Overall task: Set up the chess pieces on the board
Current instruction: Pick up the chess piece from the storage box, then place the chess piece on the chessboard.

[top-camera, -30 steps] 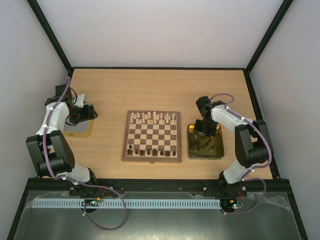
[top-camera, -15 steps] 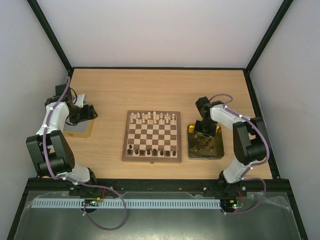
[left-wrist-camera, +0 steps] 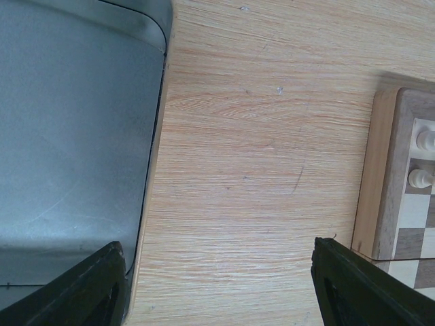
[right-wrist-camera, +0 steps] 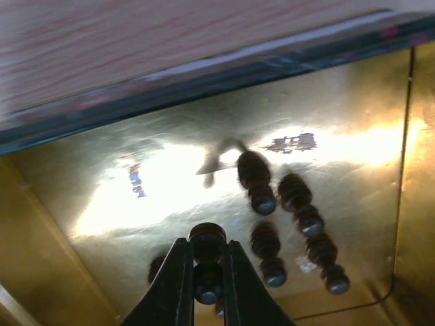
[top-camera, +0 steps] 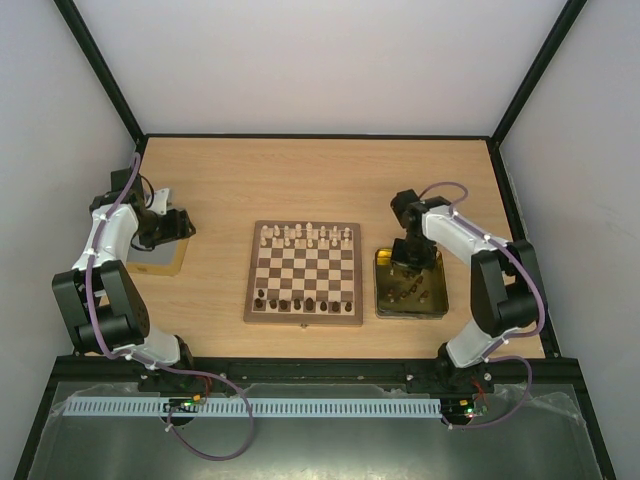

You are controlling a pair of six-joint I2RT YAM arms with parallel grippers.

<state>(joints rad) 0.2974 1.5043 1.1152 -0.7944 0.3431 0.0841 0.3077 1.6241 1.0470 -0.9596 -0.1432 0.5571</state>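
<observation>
The chessboard (top-camera: 304,272) lies mid-table with cream pieces (top-camera: 305,236) along its far rows and dark pieces (top-camera: 300,301) along its near row. Its edge and two cream pieces (left-wrist-camera: 425,160) show in the left wrist view. My right gripper (top-camera: 409,262) is over the gold tray (top-camera: 432,305), shut on a dark brown pawn (right-wrist-camera: 208,252) and holding it above the tray floor. Several more dark pawns (right-wrist-camera: 280,204) stand in the tray (right-wrist-camera: 102,197). My left gripper (top-camera: 180,222) is open and empty at the far left, its fingers (left-wrist-camera: 353,288) above bare table.
A grey tray (left-wrist-camera: 68,136) with a yellowish rim lies under my left arm at the table's left edge (top-camera: 160,257). The gold tray's raised rim (right-wrist-camera: 204,75) runs beyond the held pawn. Black frame posts stand at the table's corners.
My right gripper has shifted slightly over the gold tray with the wrist turning a little. The left arm has not moved.
</observation>
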